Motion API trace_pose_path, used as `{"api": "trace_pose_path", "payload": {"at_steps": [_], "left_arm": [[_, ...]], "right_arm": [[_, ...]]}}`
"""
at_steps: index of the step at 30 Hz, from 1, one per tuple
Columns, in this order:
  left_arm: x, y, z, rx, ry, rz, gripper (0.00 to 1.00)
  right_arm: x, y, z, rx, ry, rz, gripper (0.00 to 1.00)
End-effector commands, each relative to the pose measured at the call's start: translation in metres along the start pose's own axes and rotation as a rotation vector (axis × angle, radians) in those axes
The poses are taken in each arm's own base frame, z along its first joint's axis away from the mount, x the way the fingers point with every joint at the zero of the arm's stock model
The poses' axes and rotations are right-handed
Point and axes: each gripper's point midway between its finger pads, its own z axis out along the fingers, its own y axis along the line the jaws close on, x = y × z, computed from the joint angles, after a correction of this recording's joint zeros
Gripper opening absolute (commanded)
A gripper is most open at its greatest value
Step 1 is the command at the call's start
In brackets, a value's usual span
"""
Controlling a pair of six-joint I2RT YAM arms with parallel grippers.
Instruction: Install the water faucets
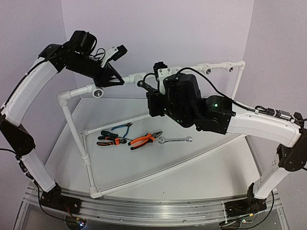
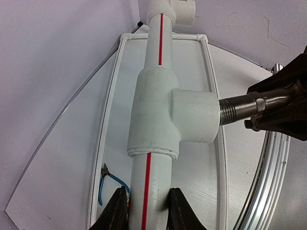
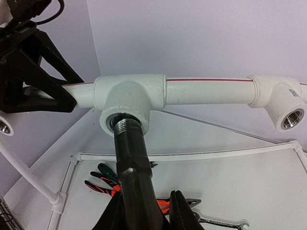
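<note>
Lilac walls behind; white table carries a white pipe frame along its left and far edges. Left pincer is clenched around the pipe, the red-striped top run, just beside a tee fitting, apparently bracing it. Right pincer is clamped on the body of the dark faucet, which is held off the table and in line with the tee's side outlet. The faucet's threaded end sits at the mouth of that outlet; several threads show outside the socket, and I cannot tell how far the thread is engaged, if at all. Judgement: task is at the threading-in stage, with the faucet picked up and presented to the fitting but not seated. Left to do: turn it home and release. Wrench lies near the table's middle beside the orange pliers, untouched, so final tightening looks not yet done. Another tee fitting further along the pipe shows an empty threaded socket; no second faucet is visible.
</note>
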Motion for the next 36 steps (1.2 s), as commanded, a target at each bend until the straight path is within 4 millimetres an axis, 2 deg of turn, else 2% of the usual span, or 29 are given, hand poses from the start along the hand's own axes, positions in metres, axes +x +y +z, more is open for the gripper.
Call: {"api": "trace_pose_path", "payload": {"at_steps": [1, 5, 11, 18, 22, 29, 36], "left_arm": [[0.002, 0.012, 0.003, -0.052, -0.013, -0.140, 0.00], [0.000, 0.010, 0.002, -0.043, -0.025, -0.137, 0.00], [0.001, 0.009, 0.000, -0.045, -0.031, -0.135, 0.00], [-0.002, 0.008, -0.001, -0.043, -0.045, -0.131, 0.00], [-0.002, 0.007, -0.002, -0.037, -0.049, -0.131, 0.00], [-0.002, 0.005, -0.002, -0.027, -0.050, -0.124, 0.00], [-0.008, -0.006, -0.004, 0.012, -0.068, -0.092, 0.00]], "right_arm": [[-0.030, -0.005, -0.014, 0.023, -0.059, 0.069, 0.00], [-0.035, 0.003, -0.007, 0.015, -0.064, 0.046, 0.00], [-0.035, 0.003, -0.002, 0.042, -0.071, 0.031, 0.00], [-0.022, -0.002, 0.006, 0.095, -0.052, -0.003, 0.00], [-0.016, -0.010, 0.003, 0.126, -0.043, 0.019, 0.00], [-0.033, -0.015, 0.003, 0.188, -0.086, 0.042, 0.00], [-0.042, 0.001, 0.015, 0.198, -0.097, 0.032, 0.00]]}}
